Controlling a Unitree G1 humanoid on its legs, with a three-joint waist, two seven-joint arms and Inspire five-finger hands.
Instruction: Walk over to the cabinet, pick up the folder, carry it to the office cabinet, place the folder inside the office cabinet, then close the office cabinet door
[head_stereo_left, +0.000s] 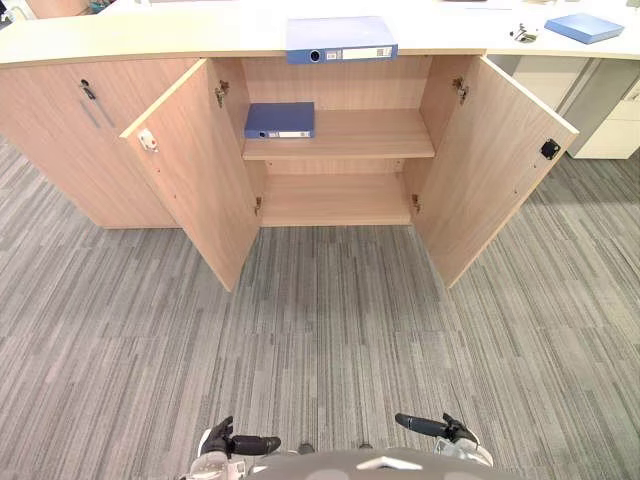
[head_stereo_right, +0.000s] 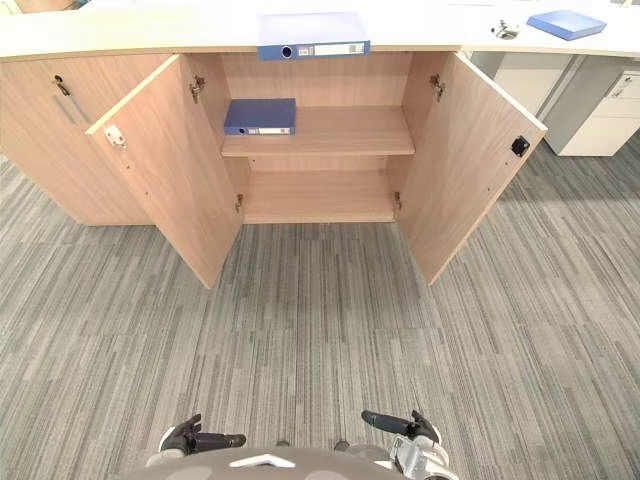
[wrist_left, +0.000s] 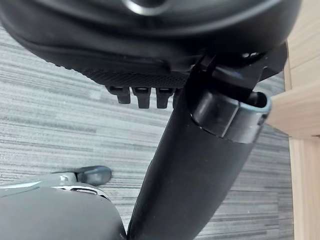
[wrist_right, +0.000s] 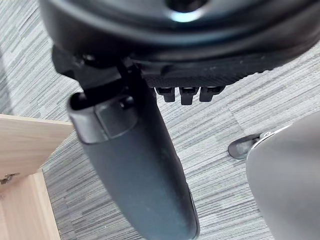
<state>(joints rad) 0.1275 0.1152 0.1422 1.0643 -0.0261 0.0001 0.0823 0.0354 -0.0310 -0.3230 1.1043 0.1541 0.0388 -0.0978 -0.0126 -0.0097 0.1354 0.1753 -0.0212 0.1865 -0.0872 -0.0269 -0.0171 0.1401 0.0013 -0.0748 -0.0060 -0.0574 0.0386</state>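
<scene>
Folder on top: blue lever-arch folder (head_stereo_left: 341, 39), flat on the pale countertop (head_stereo_left: 150, 35), with the ring hole and white label on its spine facing out.
Folder inside: darker blue folder (head_stereo_left: 280, 120), flat at the left of the light wooden cabinet (head_stereo_left: 340, 85)'s upper shelf.
Doors: both wide open.
Left hand (head_stereo_left: 232, 441): fingers relaxed, empty.
Right hand (head_stereo_left: 440, 428): fingers relaxed, empty.

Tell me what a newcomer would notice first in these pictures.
The wooden cabinet straight ahead stands with its left door and right door swung wide open. A light blue folder lies on the countertop above it, and a darker blue folder lies at the left of its upper shelf. The left hand and right hand hang empty near the view's bottom edge.
</scene>
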